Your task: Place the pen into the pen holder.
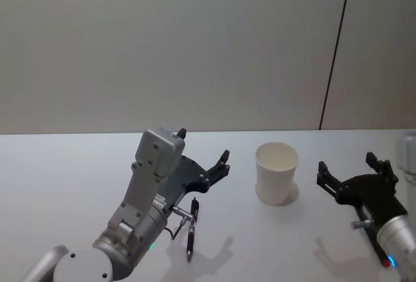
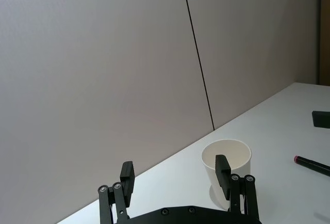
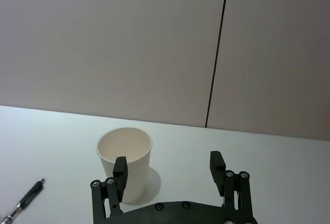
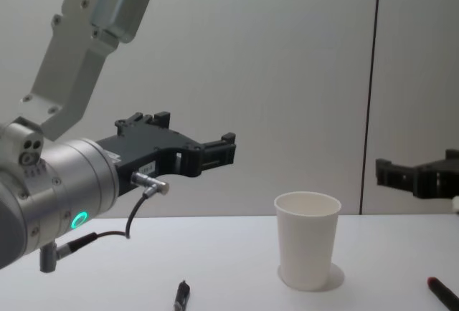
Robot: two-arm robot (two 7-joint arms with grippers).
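A black pen [image 1: 192, 230] lies on the white table, also seen as the pen [image 3: 26, 201] and the pen [image 4: 181, 297]. The pen holder [image 1: 277, 173], a white paper cup, stands upright to its right and looks hollow inside; it shows as the pen holder [image 2: 211, 181], [image 3: 136, 162], [image 4: 307, 250]. My left gripper [image 1: 203, 144] hangs open in the air above and beyond the pen, pointing toward the cup, holding nothing [image 2: 174, 172], [image 4: 193, 146]. My right gripper [image 1: 346, 164] is open to the right of the cup, facing it [image 3: 168, 166], [image 4: 416, 175].
A second dark pen with a red end [image 2: 312, 163] lies on the table near my right arm, also seen at the lower right as the red-ended pen [image 4: 445, 293]. A grey wall with a dark vertical seam [image 1: 335, 48] stands behind the table.
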